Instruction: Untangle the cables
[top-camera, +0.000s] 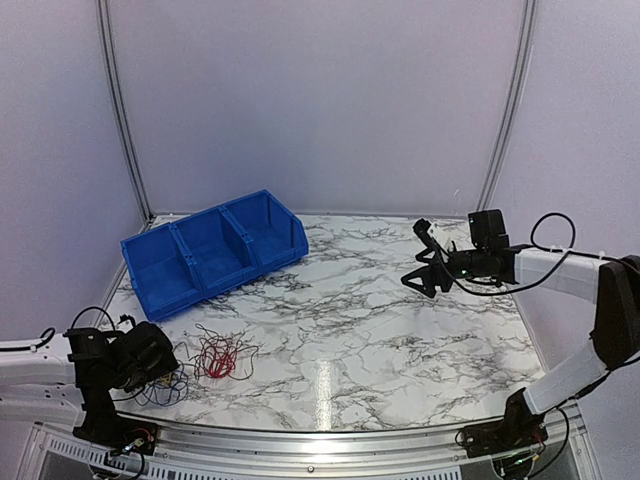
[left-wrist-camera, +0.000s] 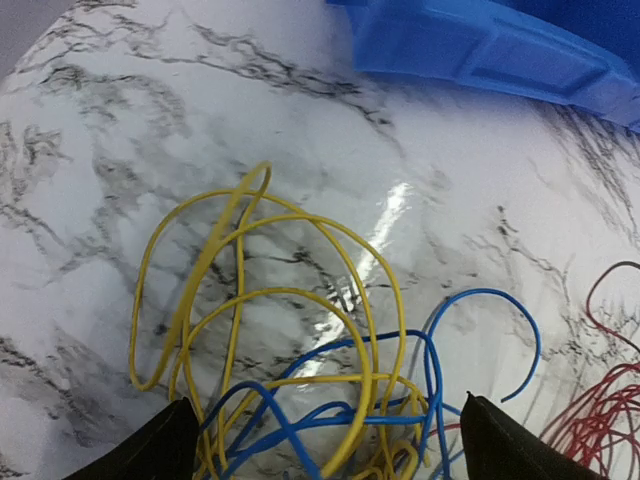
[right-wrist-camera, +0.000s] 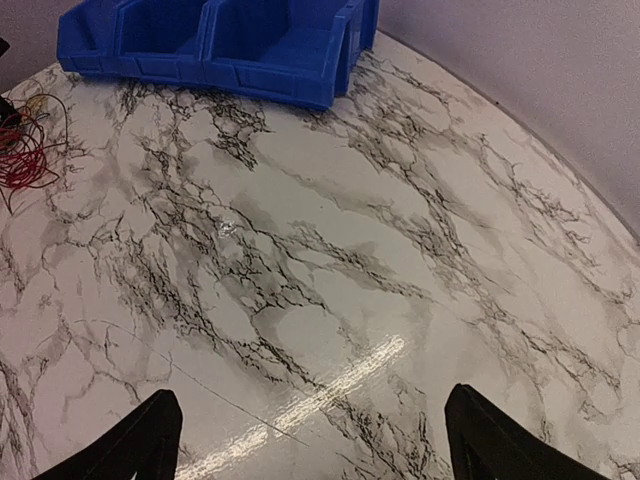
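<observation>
The cables lie in a loose tangle at the near left of the marble table. In the top view the red cables (top-camera: 218, 358) form a bundle, with dark and blue strands by my left gripper (top-camera: 168, 362). In the left wrist view, yellow cables (left-wrist-camera: 245, 300) and blue cables (left-wrist-camera: 430, 350) loop over each other between my open fingers (left-wrist-camera: 150, 450); red cables (left-wrist-camera: 600, 415) sit at the right edge. My left gripper (left-wrist-camera: 325, 445) is open, low over the tangle. My right gripper (top-camera: 428, 272) is open and empty, held high over the far right of the table (right-wrist-camera: 310, 440). The red bundle (right-wrist-camera: 25, 155) shows far left in its view.
A blue three-compartment bin (top-camera: 212, 250) stands at the back left; it also shows in the left wrist view (left-wrist-camera: 480, 50) and the right wrist view (right-wrist-camera: 220, 40). White walls enclose the table on three sides. A metal rail (top-camera: 320, 440) runs along the near edge.
</observation>
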